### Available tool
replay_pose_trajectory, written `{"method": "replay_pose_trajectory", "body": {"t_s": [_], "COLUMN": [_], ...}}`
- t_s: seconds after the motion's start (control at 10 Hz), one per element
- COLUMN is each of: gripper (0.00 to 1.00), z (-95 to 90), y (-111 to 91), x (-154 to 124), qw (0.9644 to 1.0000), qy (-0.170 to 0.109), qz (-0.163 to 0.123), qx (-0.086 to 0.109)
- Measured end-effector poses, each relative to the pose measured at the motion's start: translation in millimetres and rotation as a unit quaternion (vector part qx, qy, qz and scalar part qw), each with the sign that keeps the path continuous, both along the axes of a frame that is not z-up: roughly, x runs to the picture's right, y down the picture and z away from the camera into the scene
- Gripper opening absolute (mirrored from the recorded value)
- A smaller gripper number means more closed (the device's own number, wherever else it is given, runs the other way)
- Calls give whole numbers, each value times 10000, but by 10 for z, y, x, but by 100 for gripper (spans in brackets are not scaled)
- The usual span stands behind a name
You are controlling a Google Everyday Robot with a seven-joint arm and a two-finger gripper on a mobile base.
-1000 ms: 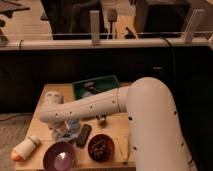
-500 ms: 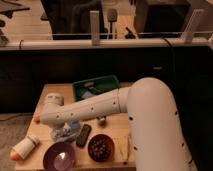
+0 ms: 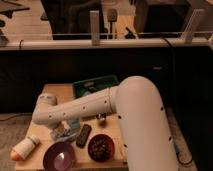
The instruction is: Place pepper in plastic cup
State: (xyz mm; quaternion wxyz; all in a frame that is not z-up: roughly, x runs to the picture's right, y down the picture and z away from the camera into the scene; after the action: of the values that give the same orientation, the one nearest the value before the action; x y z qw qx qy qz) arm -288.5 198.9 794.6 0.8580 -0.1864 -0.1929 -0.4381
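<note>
Over the table's (image 3: 56, 92) left side, gripper (image 3: 61, 128)

**Bowls, tray and clutter on the table**

A purple bowl (image 3: 59, 156) and a dark bowl (image 3: 101, 147) with brown contents sit at the front of the wooden table (image 3: 55, 91). A black oblong object (image 3: 83, 135) lies between them. A white cylinder with an orange end (image 3: 25, 148) lies at the left, and a green tray (image 3: 95, 85) sits at the back.

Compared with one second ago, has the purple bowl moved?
No. The purple bowl sits in the same spot, just left of the dark bowl. The end effector is behind it, low over the table.
</note>
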Motion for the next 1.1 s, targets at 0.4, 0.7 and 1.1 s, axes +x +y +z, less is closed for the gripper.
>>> {"method": "replay_pose_trajectory", "body": {"t_s": [0.4,0.7,1.1], "gripper": [80,80,80], "z": [229,487,633], "y": [-73,-255,-399], "x": [-30,-338,-862], "qw": [9999,9998,9994], "qy": [58,-72,-283], "qz": [96,86,-183], "qx": [-122,-146,-115]}}
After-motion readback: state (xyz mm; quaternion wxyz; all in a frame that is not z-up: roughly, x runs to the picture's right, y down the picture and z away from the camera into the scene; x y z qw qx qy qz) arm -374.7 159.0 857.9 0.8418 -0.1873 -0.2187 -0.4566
